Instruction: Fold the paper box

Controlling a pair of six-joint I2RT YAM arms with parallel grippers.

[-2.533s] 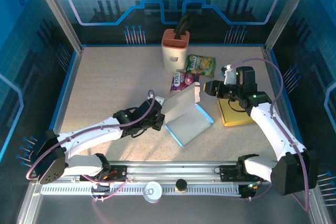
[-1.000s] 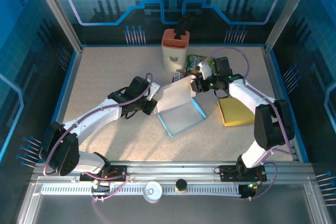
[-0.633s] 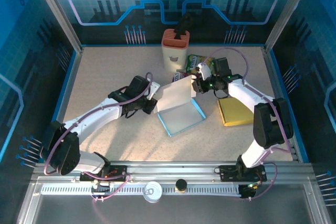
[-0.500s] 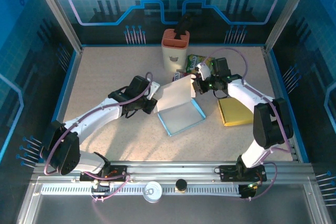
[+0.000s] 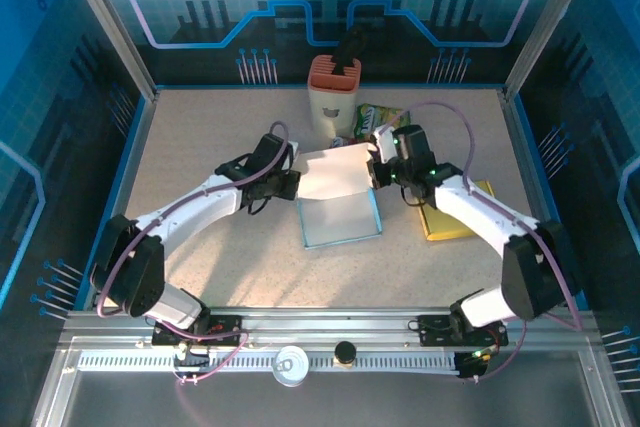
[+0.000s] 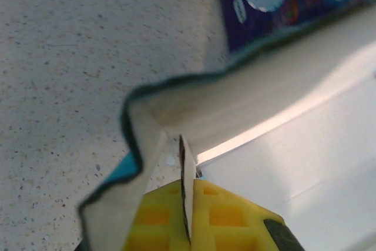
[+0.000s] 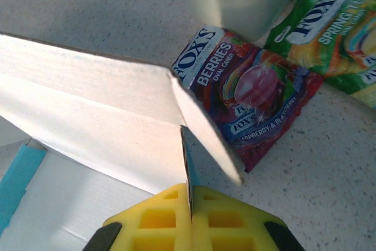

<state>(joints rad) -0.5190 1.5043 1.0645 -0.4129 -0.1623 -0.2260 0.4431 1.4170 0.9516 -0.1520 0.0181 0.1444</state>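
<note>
Speckled beige tabletop [image 5: 200, 147] lies bare along the bottom and left of the top view. At centre sits the paper box [image 5: 340, 219], thin white card edged in blue, its floor flat and its back wall raised. The left gripper [image 6: 188, 204] pinches a wavy side flap between gridded yellow pads. The right gripper [image 7: 189, 204] pinches the opposite flap. Its wrist view reads a glossy purple candy packet [image 7: 247, 95] and a green packet [image 7: 329, 33] behind. A cream holder [image 5: 333, 95] stands farther up.
</note>
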